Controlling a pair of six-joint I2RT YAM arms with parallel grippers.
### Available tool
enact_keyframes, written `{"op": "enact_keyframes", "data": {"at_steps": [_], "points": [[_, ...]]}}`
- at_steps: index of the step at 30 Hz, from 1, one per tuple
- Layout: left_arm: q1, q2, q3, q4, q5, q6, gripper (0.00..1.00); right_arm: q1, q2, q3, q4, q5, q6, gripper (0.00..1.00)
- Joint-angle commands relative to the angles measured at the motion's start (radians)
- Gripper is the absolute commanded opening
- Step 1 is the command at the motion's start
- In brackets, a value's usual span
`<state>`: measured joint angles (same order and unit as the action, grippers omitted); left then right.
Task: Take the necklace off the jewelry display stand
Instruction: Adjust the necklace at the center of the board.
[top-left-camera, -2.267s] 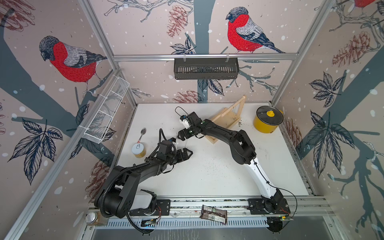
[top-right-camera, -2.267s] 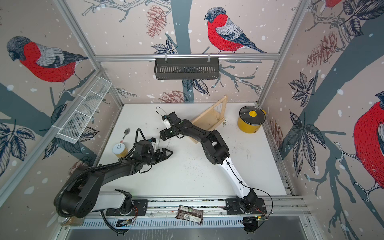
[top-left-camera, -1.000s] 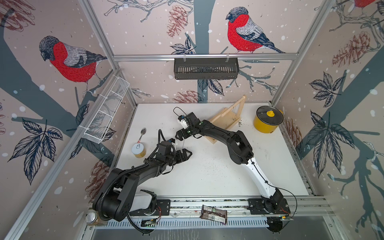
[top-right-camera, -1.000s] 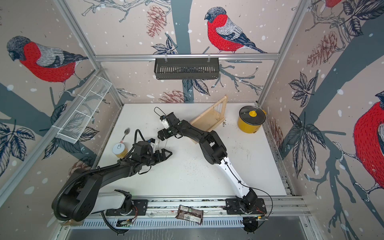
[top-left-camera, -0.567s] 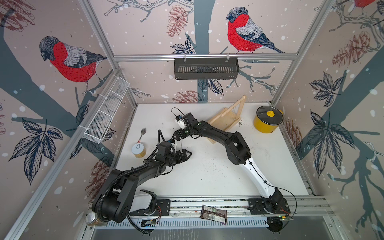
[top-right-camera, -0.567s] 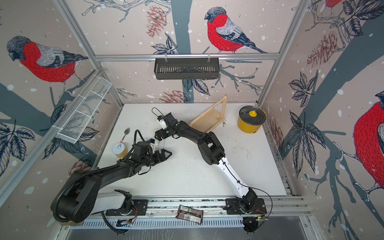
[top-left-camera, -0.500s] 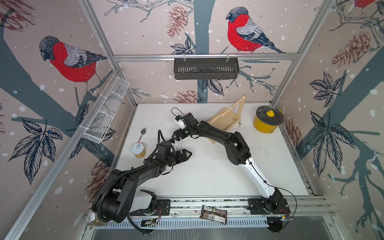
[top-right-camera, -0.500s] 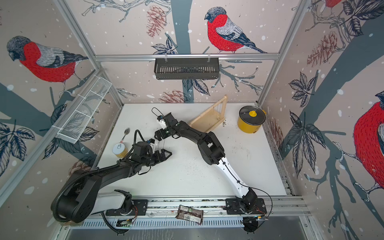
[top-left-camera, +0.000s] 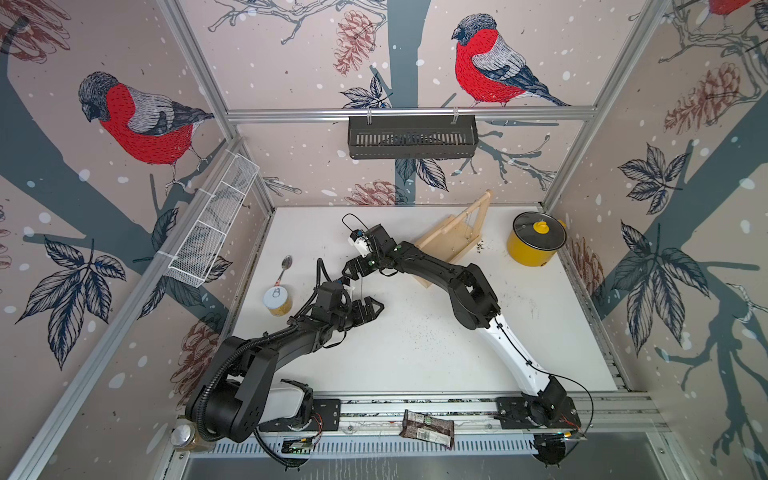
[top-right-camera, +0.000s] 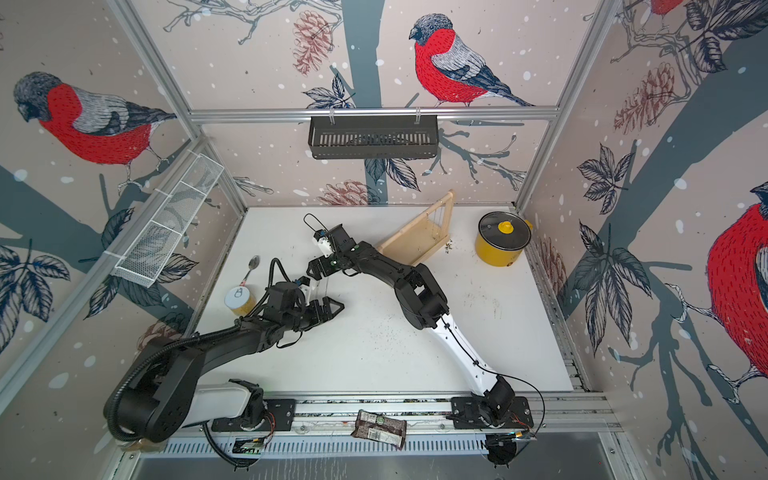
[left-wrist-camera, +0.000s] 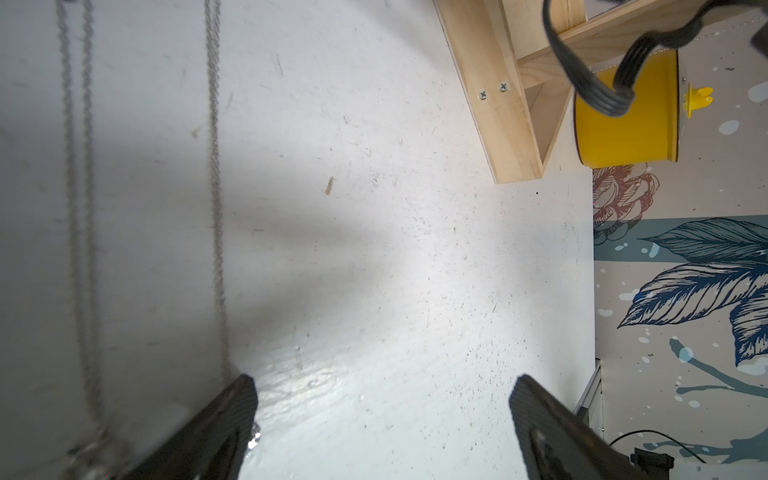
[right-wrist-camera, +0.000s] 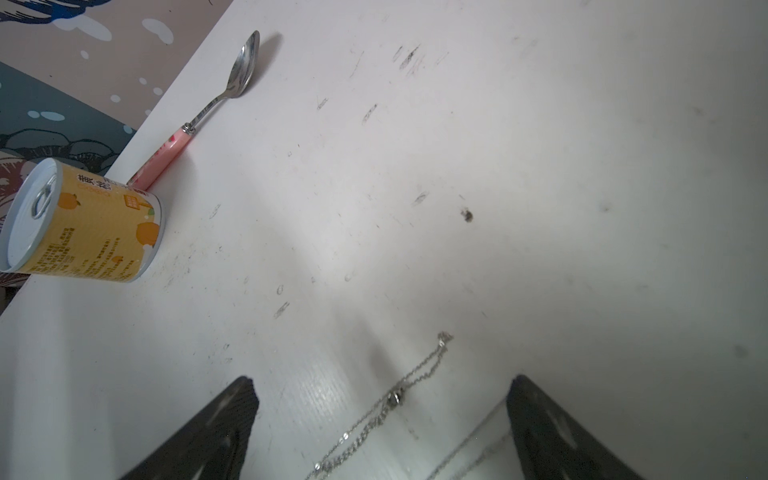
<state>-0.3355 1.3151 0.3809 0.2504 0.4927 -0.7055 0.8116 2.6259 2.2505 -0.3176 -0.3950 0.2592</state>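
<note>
The pale wood jewelry display stand (top-left-camera: 453, 241) (top-right-camera: 419, 237) stands at the back of the table; thin strands hang under its crossbar. A thin silver necklace (top-left-camera: 363, 286) (top-right-camera: 322, 286) lies on the table by my right gripper (top-left-camera: 353, 272), well left of the stand. In the right wrist view the chain (right-wrist-camera: 399, 395) lies between the wide-apart jaws of this gripper (right-wrist-camera: 382, 379), and a second strand runs along one finger. My left gripper (top-left-camera: 376, 309) (left-wrist-camera: 383, 378) sits low over the table, open and empty. The chain's strands (left-wrist-camera: 214, 208) lie just outside one of its fingers.
A yellow lidded pot (top-left-camera: 536, 243) stands at the back right. A yellow can (top-left-camera: 277, 300) and a pink-handled spoon (top-left-camera: 286, 266) lie near the left edge. A black basket (top-left-camera: 411, 137) and a white wire basket (top-left-camera: 212, 228) hang on the walls.
My right gripper has drifted left, away from the stand, with the chain lying on the table. The left arm has barely moved.
</note>
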Motion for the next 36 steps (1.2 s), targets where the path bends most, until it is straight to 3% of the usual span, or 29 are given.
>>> {"op": "enact_keyframes", "data": {"at_steps": [1, 23, 36], "points": [[0.004, -0.003, 0.006, -0.057, -0.007, -0.007, 0.96, -0.003, -0.002, 0.007, -0.011, 0.008, 0.003, 0.96], [0.006, -0.048, 0.089, -0.139, -0.004, 0.012, 0.96, -0.028, -0.081, 0.014, -0.035, 0.012, -0.026, 0.96], [0.093, -0.253, 0.166, -0.31, -0.021, 0.038, 0.97, -0.104, -0.21, 0.108, -0.119, 0.037, -0.028, 0.99]]}}
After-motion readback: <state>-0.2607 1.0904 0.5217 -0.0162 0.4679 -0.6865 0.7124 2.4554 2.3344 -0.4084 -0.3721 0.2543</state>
